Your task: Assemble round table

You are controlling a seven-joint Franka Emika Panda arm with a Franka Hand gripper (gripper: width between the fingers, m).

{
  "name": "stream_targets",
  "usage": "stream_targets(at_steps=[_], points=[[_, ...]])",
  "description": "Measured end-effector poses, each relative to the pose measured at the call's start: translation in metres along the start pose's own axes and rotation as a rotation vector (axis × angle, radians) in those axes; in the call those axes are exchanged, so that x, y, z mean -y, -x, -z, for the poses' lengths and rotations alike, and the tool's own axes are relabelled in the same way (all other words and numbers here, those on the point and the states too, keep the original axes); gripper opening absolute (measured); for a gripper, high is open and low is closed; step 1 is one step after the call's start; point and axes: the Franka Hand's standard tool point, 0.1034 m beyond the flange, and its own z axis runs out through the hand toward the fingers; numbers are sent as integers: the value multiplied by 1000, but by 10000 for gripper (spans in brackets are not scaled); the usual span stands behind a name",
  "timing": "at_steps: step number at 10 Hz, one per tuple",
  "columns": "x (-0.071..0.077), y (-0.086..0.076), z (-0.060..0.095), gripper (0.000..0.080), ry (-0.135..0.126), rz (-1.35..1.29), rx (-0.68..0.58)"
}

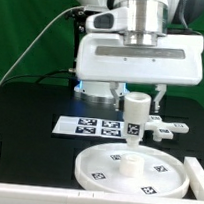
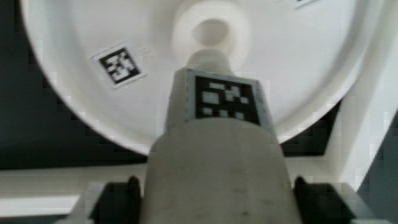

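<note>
The gripper pinches the leg between its fingers, upright above the disc. The foot lies behind, just beside the leg.

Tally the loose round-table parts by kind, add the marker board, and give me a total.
Round disc: 1
Cylindrical leg: 1
Lobed foot: 1
Marker board: 1
Total: 4
</note>
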Motion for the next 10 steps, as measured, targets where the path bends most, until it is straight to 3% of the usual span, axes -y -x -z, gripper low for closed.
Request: stream_targets(at_steps=[2, 10], points=[[0, -4, 1, 406, 10, 16, -139], [-3, 11, -16, 406, 20, 38, -119]])
